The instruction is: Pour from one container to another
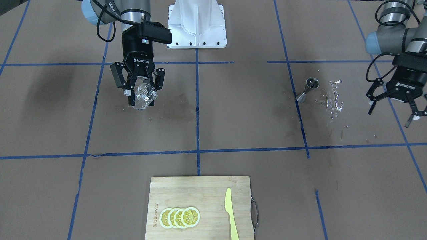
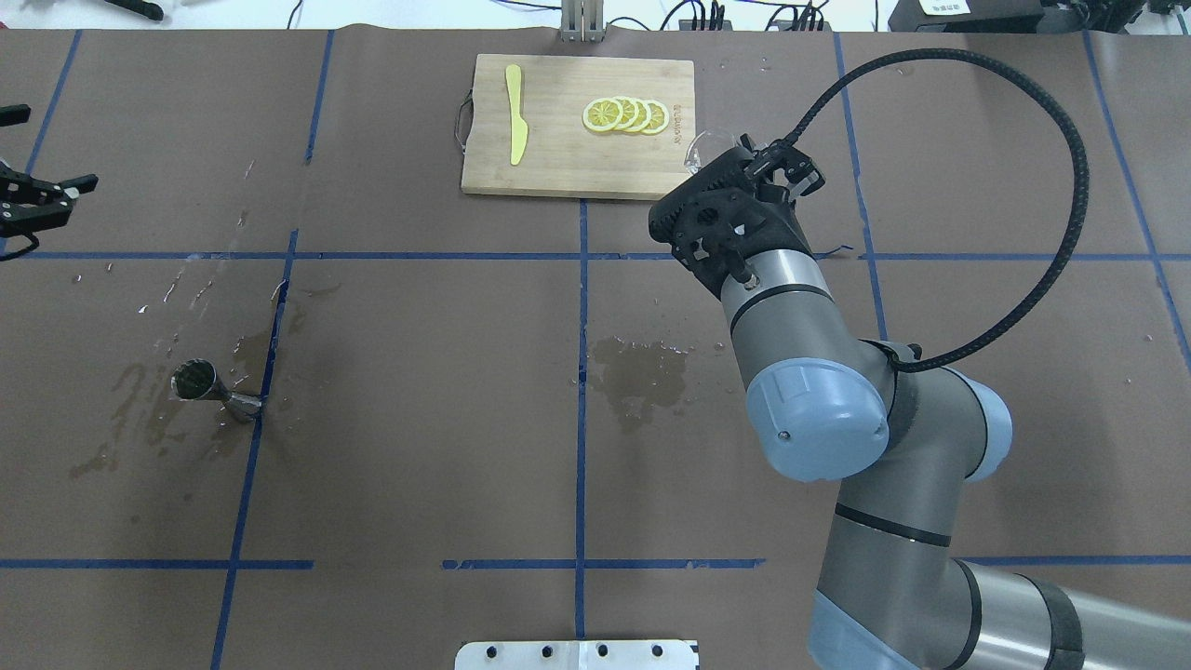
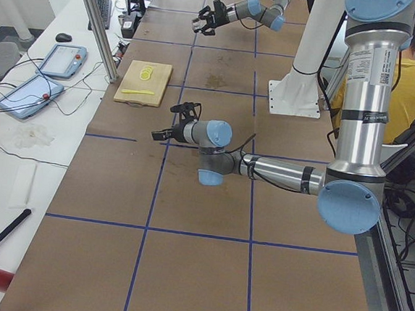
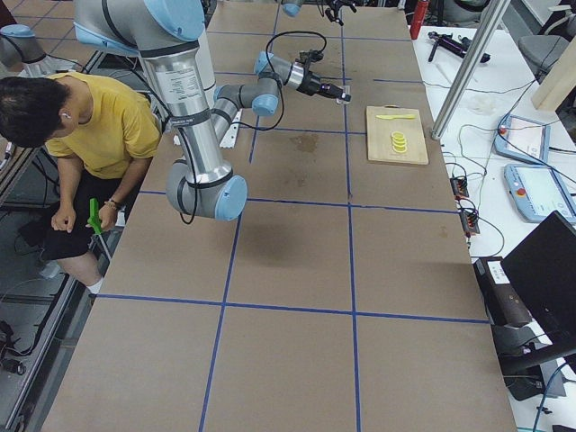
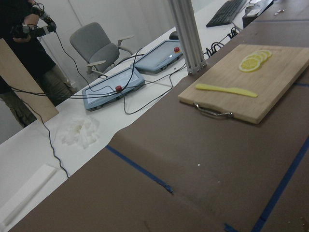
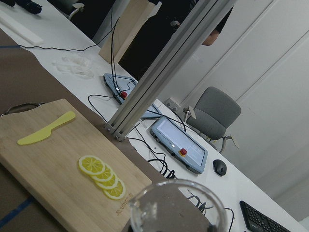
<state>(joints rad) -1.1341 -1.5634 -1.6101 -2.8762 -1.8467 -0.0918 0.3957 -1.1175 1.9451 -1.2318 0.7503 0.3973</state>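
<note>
The clear cup (image 1: pixel 144 96) hangs tilted above the table, and my right gripper (image 1: pixel 141 95) is shut on it. Its rim pokes out past the gripper (image 2: pixel 744 181) as the cup (image 2: pixel 700 149) in the overhead view and fills the bottom of the right wrist view as the cup (image 6: pixel 178 205). The steel jigger (image 1: pixel 307 89) stands far across the table on a blue tape line, also seen as the jigger (image 2: pixel 212 388) from overhead. My left gripper (image 1: pixel 389 119) hovers open and empty beside the jigger, at the frame's edge overhead as the left gripper (image 2: pixel 33 200).
Spilled water (image 1: pixel 334 100) glistens next to the jigger, and a wet stain (image 2: pixel 642 372) darkens the table's middle. A bamboo cutting board (image 1: pixel 200 191) carries lemon slices (image 1: pixel 180 217) and a yellow knife (image 1: pixel 231 213). The white robot base (image 1: pixel 196 26) stands at the back.
</note>
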